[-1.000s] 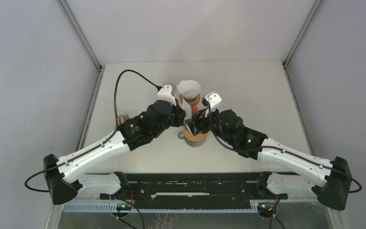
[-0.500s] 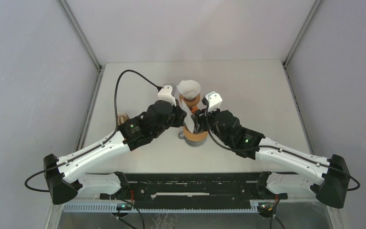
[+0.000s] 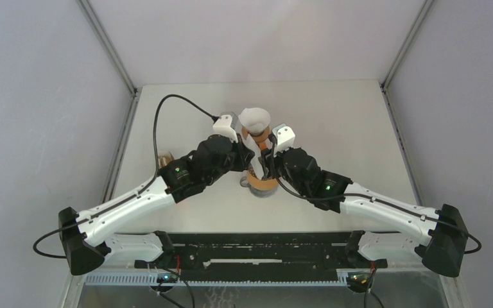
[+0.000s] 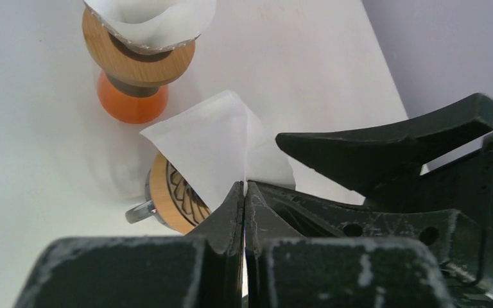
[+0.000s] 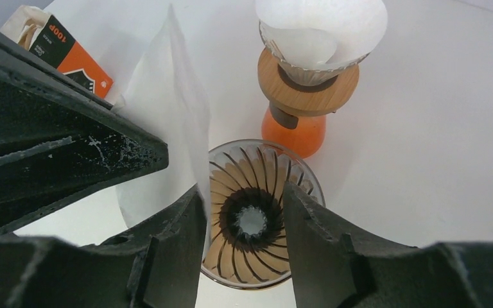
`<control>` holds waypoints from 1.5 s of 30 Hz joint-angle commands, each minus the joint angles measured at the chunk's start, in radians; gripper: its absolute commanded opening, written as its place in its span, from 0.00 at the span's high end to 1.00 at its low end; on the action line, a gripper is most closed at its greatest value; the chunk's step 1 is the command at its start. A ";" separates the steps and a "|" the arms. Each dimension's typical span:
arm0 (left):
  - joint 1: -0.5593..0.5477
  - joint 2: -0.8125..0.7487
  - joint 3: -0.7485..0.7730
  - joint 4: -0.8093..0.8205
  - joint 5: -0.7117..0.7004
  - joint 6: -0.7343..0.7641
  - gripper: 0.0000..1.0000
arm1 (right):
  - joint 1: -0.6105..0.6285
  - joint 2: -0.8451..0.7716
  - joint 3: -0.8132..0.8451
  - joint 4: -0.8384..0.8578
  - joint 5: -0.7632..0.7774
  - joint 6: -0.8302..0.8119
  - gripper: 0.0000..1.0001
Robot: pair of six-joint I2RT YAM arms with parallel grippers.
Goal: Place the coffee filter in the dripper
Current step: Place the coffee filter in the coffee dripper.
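1. Since a second ago my right gripper (image 5: 242,192) has slid leftward, closer over the dripper (image 5: 257,244). My left gripper (image 4: 244,189) has kept its place.
2. Far off to the left of my right fingers lies an orange and black filter box (image 5: 70,54), partly cut off by the finger in front of it.
3. My left fingers are pinched tight on the bottom edge of the coffee filter (image 4: 221,144). It stands up beyond their tips as a folded white sheet and is not in the dripper yet.
4. The dripper sits just beyond and below my left fingertips, half hidden behind the filter: a ribbed glass cone on a wooden ring, with nothing inside it.
5. My right fingers are spread apart and hold nothing, with one on each side of the dripper's mouth. The filter's edge hangs beside the inner face of the left-hand finger. I cannot tell whether it touches.
6. Farther beyond both pairs of fingertips stands a second dripper (image 5: 308,80) on an orange base (image 5: 295,135). A second filter (image 5: 321,29) is seated in it.
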 commanded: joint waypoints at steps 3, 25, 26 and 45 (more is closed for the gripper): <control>-0.008 -0.050 -0.006 0.087 0.046 -0.065 1.00 | 0.010 -0.008 0.045 0.006 -0.026 0.049 0.47; -0.008 -0.150 -0.108 0.068 0.058 -0.078 0.69 | 0.042 0.008 0.280 -0.498 -0.024 0.192 1.00; -0.008 -0.152 -0.107 0.063 0.056 -0.077 0.66 | 0.041 0.023 0.303 -0.532 -0.028 0.208 1.00; -0.008 -0.116 -0.100 0.048 0.054 -0.088 0.36 | -0.001 0.259 0.524 -0.832 -0.100 0.379 1.00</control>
